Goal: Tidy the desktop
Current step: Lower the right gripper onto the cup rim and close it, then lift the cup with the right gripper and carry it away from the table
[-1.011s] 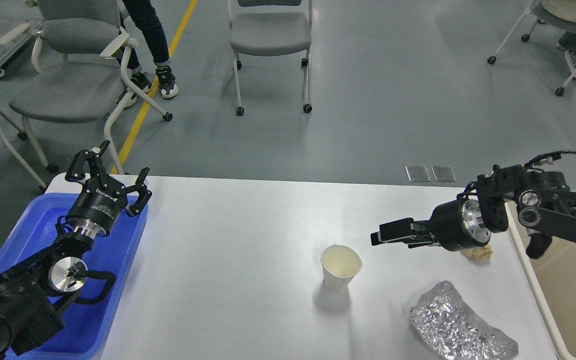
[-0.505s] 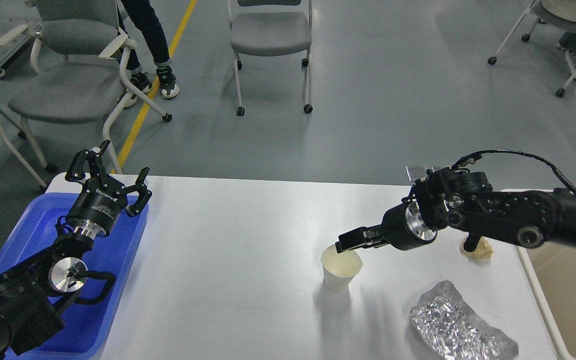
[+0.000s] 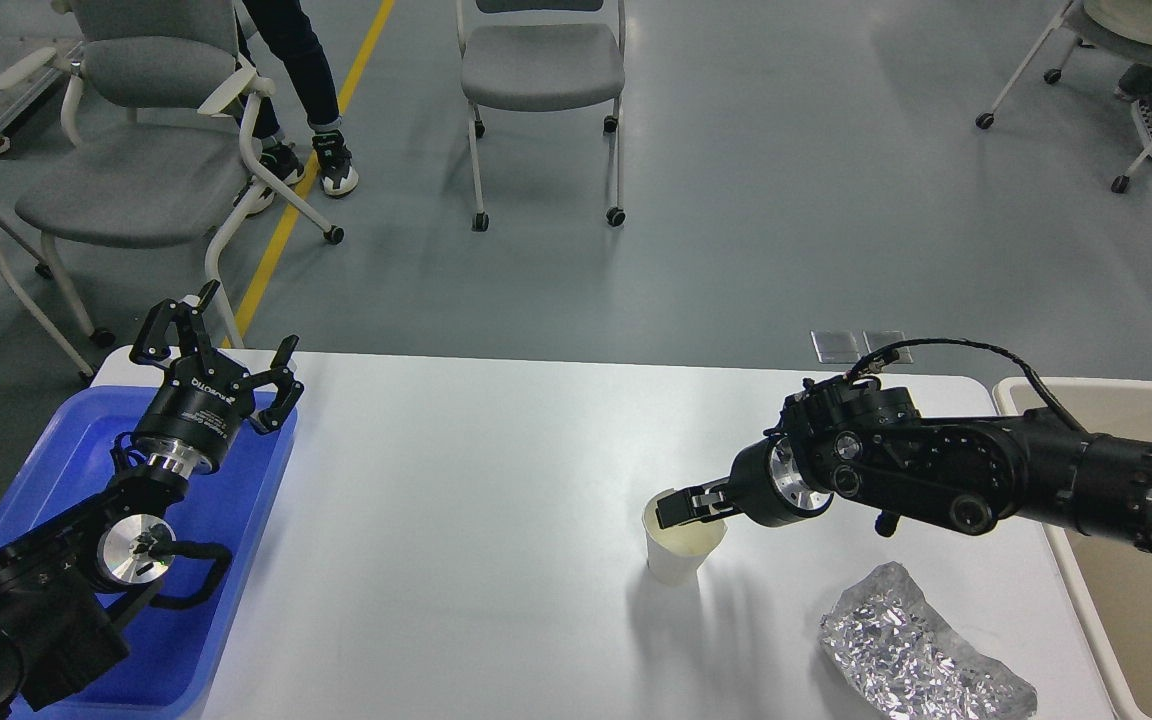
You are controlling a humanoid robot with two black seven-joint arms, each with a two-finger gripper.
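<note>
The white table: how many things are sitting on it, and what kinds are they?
On the desktop, in the head view:
Paper cup: 1
Crumpled foil piece: 1
Total: 2
The right arm may hide something behind it.
</note>
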